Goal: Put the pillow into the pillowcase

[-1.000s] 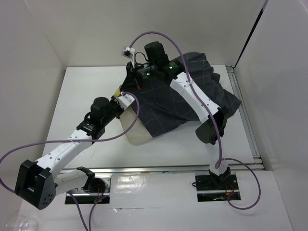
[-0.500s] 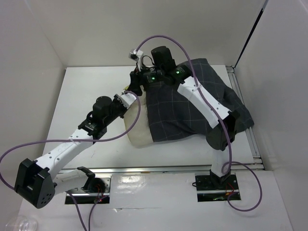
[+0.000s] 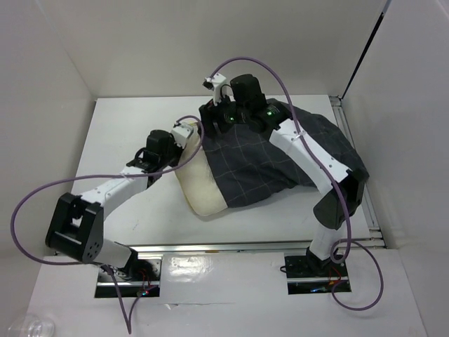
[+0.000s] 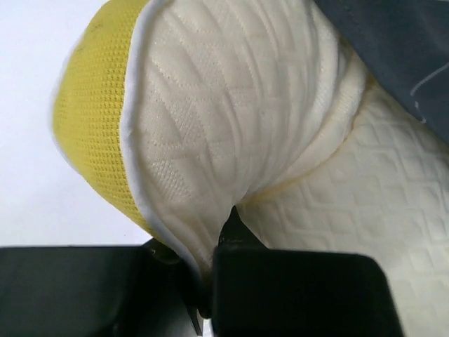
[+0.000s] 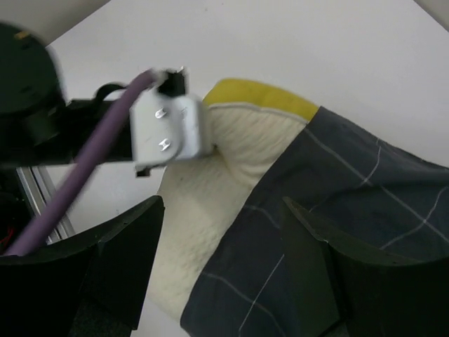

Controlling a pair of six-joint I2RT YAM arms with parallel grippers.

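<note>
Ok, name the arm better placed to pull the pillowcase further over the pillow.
Right: the right tool hangs open over the pillowcase edge; the left tool is shut on the pillow corner.

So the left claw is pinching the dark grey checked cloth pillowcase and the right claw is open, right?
No. The left claw pinches the soft cream-white quilted pillow, not the pillowcase; the left wrist view shows it. The right claw is open.

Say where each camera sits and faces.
Top external: above and behind, looking down at the white table; both arms show.
Left wrist: close behind the shut left gripper, pinching the quilted cream-white pillow with yellow edging.
Right wrist: looks down past the open right gripper at the dark charcoal grid-lined cloth pillowcase.
Shared: all three show the pillow.
</note>
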